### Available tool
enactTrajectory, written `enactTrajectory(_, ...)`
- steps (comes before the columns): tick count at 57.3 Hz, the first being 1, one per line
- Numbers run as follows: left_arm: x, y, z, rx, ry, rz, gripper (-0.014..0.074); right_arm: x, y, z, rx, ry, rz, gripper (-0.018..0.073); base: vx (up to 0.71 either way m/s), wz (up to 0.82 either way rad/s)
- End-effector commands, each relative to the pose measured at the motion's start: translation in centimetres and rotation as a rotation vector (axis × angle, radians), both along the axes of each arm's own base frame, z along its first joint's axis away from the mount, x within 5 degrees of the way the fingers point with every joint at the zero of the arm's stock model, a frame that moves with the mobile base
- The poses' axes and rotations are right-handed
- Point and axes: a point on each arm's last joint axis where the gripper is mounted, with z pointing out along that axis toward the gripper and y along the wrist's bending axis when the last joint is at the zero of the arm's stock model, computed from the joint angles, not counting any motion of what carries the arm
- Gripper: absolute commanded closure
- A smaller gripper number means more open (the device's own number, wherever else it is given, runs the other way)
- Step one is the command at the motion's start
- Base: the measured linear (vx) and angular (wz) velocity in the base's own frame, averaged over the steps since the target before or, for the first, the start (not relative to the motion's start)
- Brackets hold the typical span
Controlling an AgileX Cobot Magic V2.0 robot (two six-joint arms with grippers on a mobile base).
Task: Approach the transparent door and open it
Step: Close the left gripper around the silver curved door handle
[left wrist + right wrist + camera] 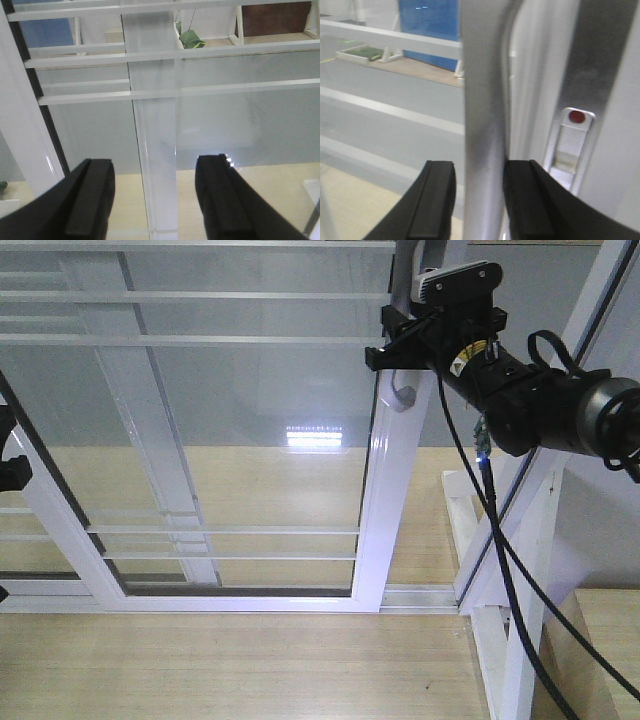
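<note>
The transparent door (pixel 392 510) fills the front view, a white-framed glass panel with thin white bars. Its right stile stands clear of the jamb at the right, leaving a gap. The curved grey handle (pixel 403 395) is at the top of that stile. My right gripper (pixel 392 352) is open and straddles the handle (pixel 482 125). The right finger (pixel 527 200) touches the handle and the left finger (pixel 437 200) stands a little off it. The lock plate (pixel 572 145) with a red dot lies just right. My left gripper (pixel 155 200) is open and holds nothing, facing the glass.
A second white-framed glass panel (pixel 150 440) overlaps behind the door. The white door jamb (pixel 520 570) slants at the right, with the floor track (pixel 420 595) below. Black cables (pixel 500 540) hang from the right arm. A pale wooden floor (pixel 250 660) lies in front.
</note>
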Motion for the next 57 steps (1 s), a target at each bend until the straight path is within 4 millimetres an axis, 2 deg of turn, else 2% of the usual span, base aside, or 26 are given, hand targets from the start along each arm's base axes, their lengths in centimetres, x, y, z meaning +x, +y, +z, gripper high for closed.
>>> enactTrajectory(1,0.4,0.0,2.1,-0.011,-0.132,0.003,0.0115,-1.2,1.7,4.4,0.043,-0.16,0.063,0.0218,0.0,0.0)
enactTrajectory(5,0.4,0.0,2.1,-0.011,-0.132,0.003,0.0115,-1.7,2.4,4.8,0.034,-0.163,0.082,0.0218,0.0,0.0)
enactTrajectory(13,0.4,0.0,2.2,-0.011,-0.145,0.003,0.0115,-2.4,1.4,6.5,0.027,-0.119,0.046,0.0221,0.0,0.0)
enactTrajectory(20,0.4,-0.1,2.5,-0.008,-0.184,-0.004,0.0115,-3.7,-0.9,8.5,0.011,0.027,-0.042,0.0234,0.0,0.0)
enactTrajectory(27,0.5,-1.0,2.9,0.02,-0.228,-0.062,0.0115,-5.6,-4.1,10.2,-0.062,0.176,-0.128,0.0244,0.0,0.0)
enactTrajectory(33,1.2,-2.3,2.2,0.008,-0.212,-0.131,0.0115,-7.4,-6.0,12.1,-0.149,0.188,-0.166,0.0244,0.0,0.0)
enactTrajectory(38,2.1,-3.4,1.4,-0.049,-0.212,-0.178,0.0115,-9.2,-6.8,13.0,-0.174,0.141,-0.173,0.0244,0.0,0.0)
enactTrajectory(42,2.9,-4.4,0.9,-0.083,-0.243,-0.217,0.0115,-11.0,-7.5,12.8,-0.153,0.143,-0.184,0.0244,0.0,0.0)
enactTrajectory(50,4.7,-6.2,-0.2,-0.097,-0.277,-0.292,0.0115,-14.9,-8.7,10.7,-0.168,0.201,-0.195,0.0244,0.0,0.0)
enactTrajectory(57,6.9,-8.8,-0.8,-0.059,-0.247,-0.43,0.0115,-17.9,-9.4,9.1,-0.174,0.217,-0.194,0.0244,0.0,0.0)
